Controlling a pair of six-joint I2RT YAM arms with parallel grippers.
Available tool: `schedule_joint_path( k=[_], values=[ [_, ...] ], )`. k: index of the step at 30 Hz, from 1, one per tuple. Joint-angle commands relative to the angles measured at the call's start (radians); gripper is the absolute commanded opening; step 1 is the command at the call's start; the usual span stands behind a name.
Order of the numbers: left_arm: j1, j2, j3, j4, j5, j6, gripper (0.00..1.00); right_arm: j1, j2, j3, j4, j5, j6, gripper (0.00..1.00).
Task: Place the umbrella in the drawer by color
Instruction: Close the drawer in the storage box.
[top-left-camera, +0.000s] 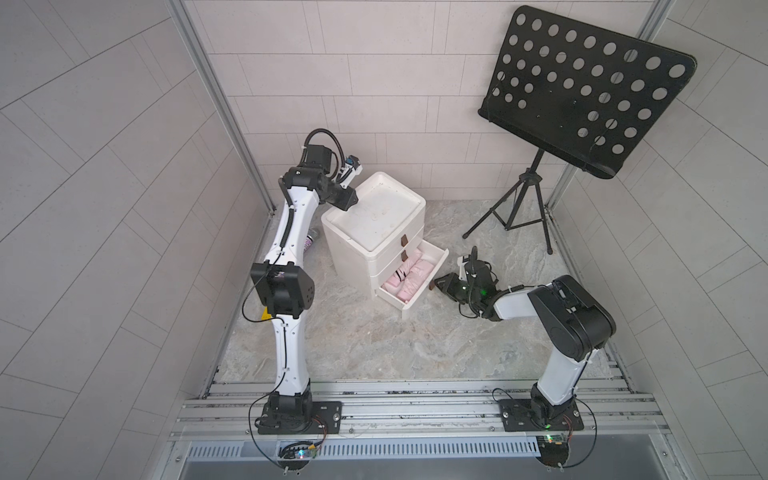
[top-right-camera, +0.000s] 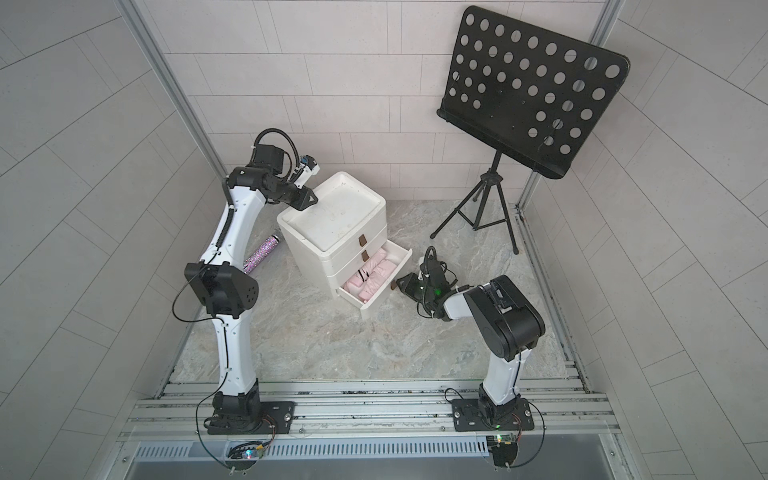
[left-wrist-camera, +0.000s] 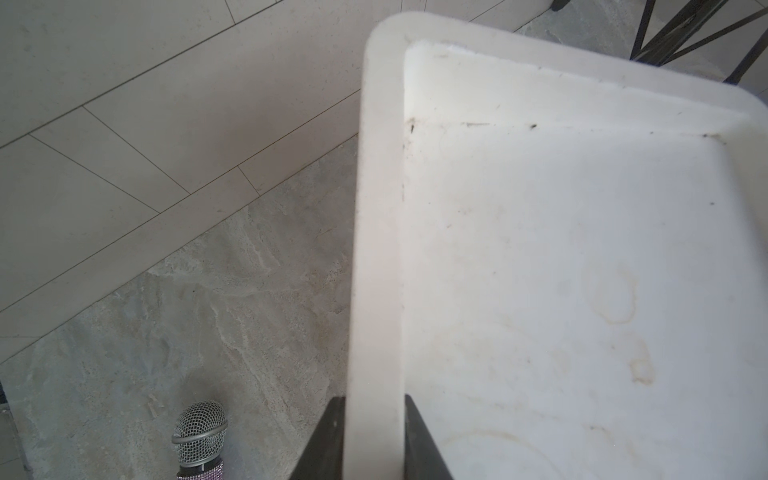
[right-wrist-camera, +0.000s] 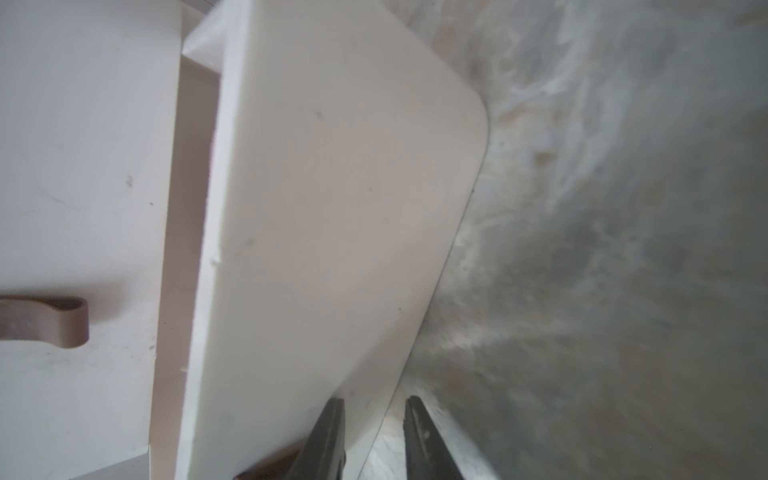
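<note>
**Item 1: chest of drawers**. White, three tiers, on the marbled tabletop near the back wall. The top is a shallow, stained recess with a raised rim. Brown pull tabs are fitted to the drawer fronts. The upper two drawers are closed.

**Item 2: bottom drawer**. Pulled out toward the right arm, interior exposed in both top views.

**Item 3: pink umbrellas**. Folded, lying inside the bottom drawer; apparently two bundles, though the count is hard to settle at this distance. One carries a dark strap.

**Item 4: left hand**. Clenched on the rim of the chest top partway along its back-left side, one finger outside and one in the recess.

**Item 5: right hand**. Low, at the front panel of the bottom drawer, beside its pull tab. The fingers show a gap with the panel's lower corner in line between them. Whether it grips the panel cannot be told.

**Item 6: microphone**. Sparkly body, mesh head, lying on the tabletop beside the chest, under the left arm.

**Item 7: music stand**. Black, perforated desk on a tripod, at the back right corner.
</note>
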Motion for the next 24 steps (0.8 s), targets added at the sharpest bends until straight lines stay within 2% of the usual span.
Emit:
schedule_joint_path(
  k=[1, 24],
  values=[
    [-0.023, 0.034, -0.02, -0.066, 0.077, 0.008, 0.22, 0.029, 0.027, 0.063, 0.076, -0.015, 0.037, 0.28],
    [-0.024, 0.028, -0.056, -0.062, 0.101, 0.005, 0.2, 0.118, 0.266, 0.354, 0.108, -0.034, 0.126, 0.27]
  ],
)
